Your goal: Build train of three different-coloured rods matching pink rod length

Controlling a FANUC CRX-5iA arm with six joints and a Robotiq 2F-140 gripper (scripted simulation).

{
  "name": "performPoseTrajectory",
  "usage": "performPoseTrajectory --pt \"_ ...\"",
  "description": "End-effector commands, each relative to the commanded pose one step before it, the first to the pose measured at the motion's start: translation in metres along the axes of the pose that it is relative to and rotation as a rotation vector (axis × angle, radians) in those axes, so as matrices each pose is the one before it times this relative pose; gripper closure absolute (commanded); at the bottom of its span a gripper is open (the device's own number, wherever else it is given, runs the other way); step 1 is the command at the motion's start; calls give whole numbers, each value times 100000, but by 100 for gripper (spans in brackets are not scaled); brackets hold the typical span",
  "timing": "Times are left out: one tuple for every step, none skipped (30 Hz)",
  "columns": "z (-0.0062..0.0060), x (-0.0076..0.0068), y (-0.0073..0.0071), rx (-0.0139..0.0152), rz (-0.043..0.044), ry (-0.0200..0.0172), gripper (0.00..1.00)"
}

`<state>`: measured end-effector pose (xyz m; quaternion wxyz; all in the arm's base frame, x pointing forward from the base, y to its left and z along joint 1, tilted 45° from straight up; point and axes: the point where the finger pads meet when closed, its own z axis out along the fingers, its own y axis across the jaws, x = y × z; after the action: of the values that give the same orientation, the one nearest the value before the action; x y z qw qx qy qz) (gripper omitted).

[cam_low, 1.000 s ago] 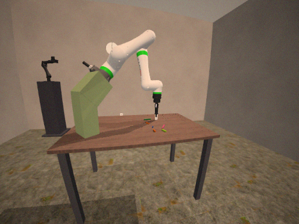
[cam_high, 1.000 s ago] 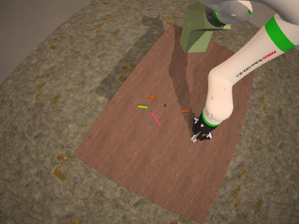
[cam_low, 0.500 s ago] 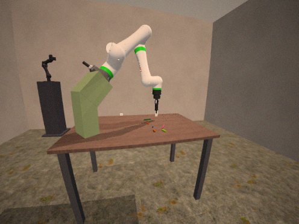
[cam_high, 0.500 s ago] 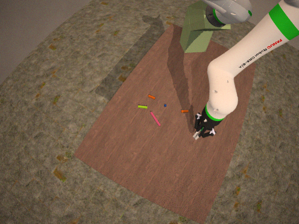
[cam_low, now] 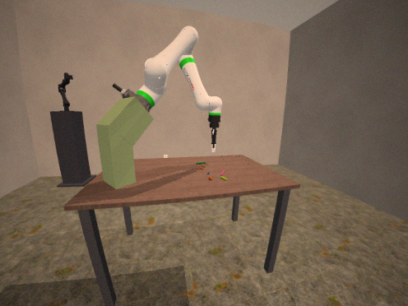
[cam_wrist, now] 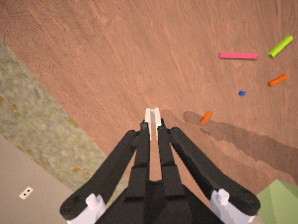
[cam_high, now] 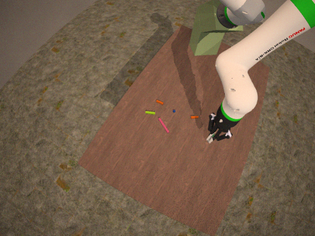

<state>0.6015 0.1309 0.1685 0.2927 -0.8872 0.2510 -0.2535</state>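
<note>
My gripper [cam_high: 210, 138] [cam_low: 213, 149] [cam_wrist: 152, 114] hangs well above the table's right part. It is shut on a pale grey rod [cam_wrist: 152, 115] [cam_high: 209, 137] that sticks out past the fingertips. A pink rod [cam_high: 163, 125] [cam_low: 222, 173] [cam_wrist: 238, 56], a lime rod [cam_high: 150, 112] [cam_low: 224, 178] [cam_wrist: 280, 46], an orange rod [cam_high: 159, 101] [cam_low: 210, 178] [cam_wrist: 277, 80] and a small blue rod [cam_high: 174, 110] [cam_low: 208, 173] [cam_wrist: 242, 93] lie scattered to the gripper's left. A second orange rod [cam_high: 194, 117] [cam_low: 201, 168] [cam_wrist: 205, 117] lies closest to the gripper. A green rod [cam_low: 201, 163] lies on the table below the gripper.
The rods lie on a brown wooden table [cam_high: 159, 177] [cam_low: 164, 193] [cam_wrist: 125, 50]. The arm's olive-green pedestal [cam_high: 206, 35] [cam_low: 119, 144] [cam_wrist: 280, 200] stands at the table's far end. The table's edge shows near the gripper in the wrist view.
</note>
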Motion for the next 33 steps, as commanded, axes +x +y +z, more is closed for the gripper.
performPoseTrajectory --pt "-85 54 -72 -270 53 -314 97" --pt "0 0 3 -1 -21 -1 97" --pt "3 3 22 -5 -142 -9 97" --pt "8 8 58 -14 -367 -23 97" --pt "15 14 107 -25 -679 -42 97" --pt "23 20 168 -38 -1061 -66 97" --pt "0 0 0 0 0 0 97" --pt "0 0 0 0 0 0 97" --pt "32 25 237 -51 -1497 -92 97" --pt "42 28 312 -63 -1973 -120 97" --pt "51 26 392 -71 -2474 -148 97" --pt "59 18 473 -75 -2988 -175 97" --pt "65 2 554 -73 -3502 -199 97" --pt "70 -24 632 -66 -4007 -219 97" --pt "73 -59 705 -52 -4491 -232 97" --pt "40 -56 416 -21 -2670 -130 97" --pt "34 -61 369 -13 -2386 -111 97" --pt "36 -79 410 -9 -2666 -118 97" --pt "35 -95 419 -3 -2746 -115 97" --pt "32 -107 413 3 -2730 -107 97" --pt "30 -118 404 8 -2703 -98 97" --pt "27 -129 395 12 -2673 -90 97" --pt "24 -138 382 16 -2615 -81 97" --pt "0 0 0 0 0 0 97" --pt "0 0 0 0 0 0 97" --pt "50 -362 906 49 -6296 -164 97" --pt "24 -246 509 34 -3661 -75 97" --pt "12 -154 287 21 -2115 -36 97" --pt "11 -174 306 23 -2284 -34 97" --pt "10 -193 319 24 -2425 -30 97" --pt "9 -207 322 25 -2495 -24 97" --pt "7 -217 316 24 -2506 -17 97" --pt "5 -225 309 23 -2499 -10 97"
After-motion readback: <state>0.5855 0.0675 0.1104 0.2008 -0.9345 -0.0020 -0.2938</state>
